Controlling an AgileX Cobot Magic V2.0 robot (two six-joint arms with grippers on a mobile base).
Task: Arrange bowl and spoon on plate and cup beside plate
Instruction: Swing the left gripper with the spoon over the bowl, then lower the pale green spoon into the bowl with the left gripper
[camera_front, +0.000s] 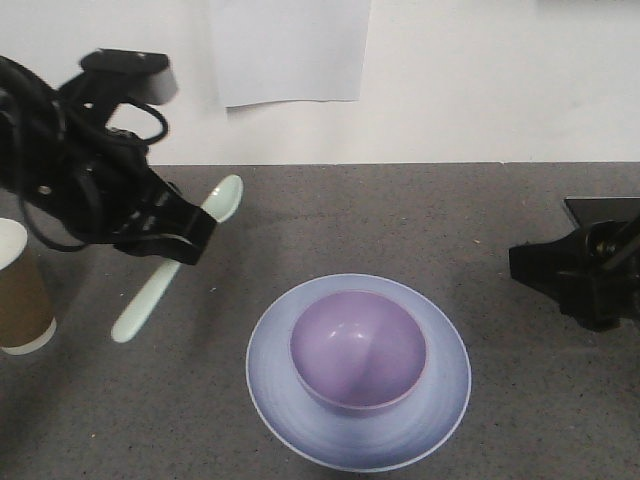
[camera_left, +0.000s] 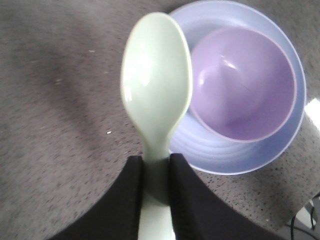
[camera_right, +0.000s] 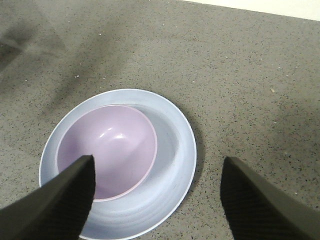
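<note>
At the left of the grey table (camera_front: 500, 200), pinched by its handle between the jaws of the left gripper (camera_front: 165, 228) and seemingly lifted clear: the spoon (camera_front: 148, 292) — cup (camera_front: 20, 295) further left, bowl (camera_front: 358, 350) seated in the plate (camera_front: 300, 425) near centre, jaws of the right gripper (camera_right: 156, 197) spread wide at the right.

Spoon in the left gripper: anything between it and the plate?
Nothing visible. The left gripper holds the spoon above bare table, left of the plate; no object lies in that gap. The bowl already sits mid-plate, so only the ring around it is free.
</note>
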